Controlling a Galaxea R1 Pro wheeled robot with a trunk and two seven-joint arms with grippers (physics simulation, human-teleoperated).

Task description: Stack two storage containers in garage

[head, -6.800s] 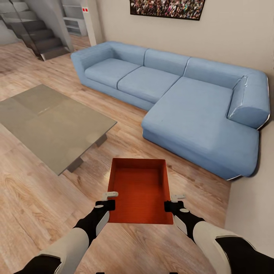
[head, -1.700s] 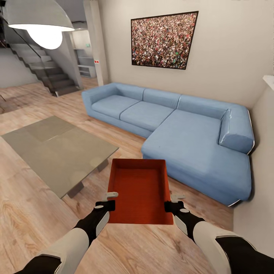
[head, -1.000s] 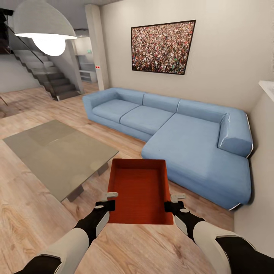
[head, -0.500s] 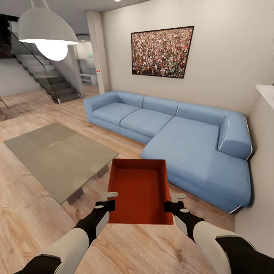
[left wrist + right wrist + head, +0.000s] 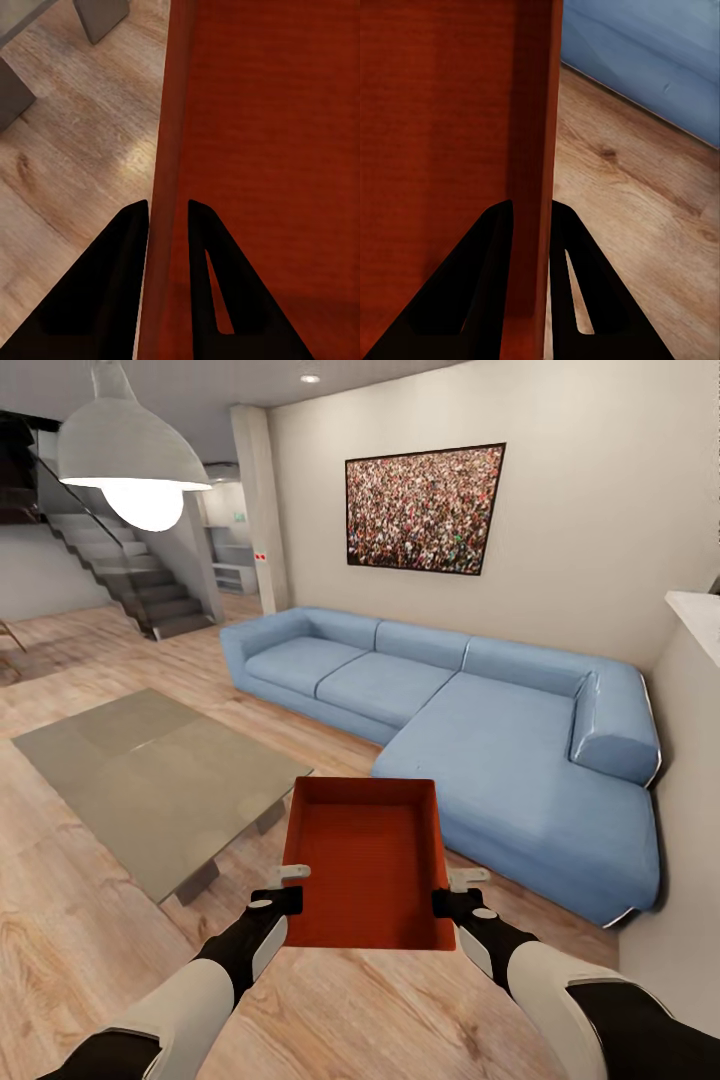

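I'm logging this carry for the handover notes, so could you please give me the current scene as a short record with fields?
room: living room, wood plank floor
carried: one orange-red container, open top, empty, held level above the floor
left gripper: shut on the container's left wall
right gripper: shut on the container's right wall
ahead right: blue sofa
ahead left: low grey table
background: picture on wall, lamp, stairs

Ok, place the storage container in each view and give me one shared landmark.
Head view: storage container low centre, between left gripper and right gripper.
Left wrist view: its wall between the fingers.
Right wrist view: its wall likewise.
Shared landmark: wood plank floor.
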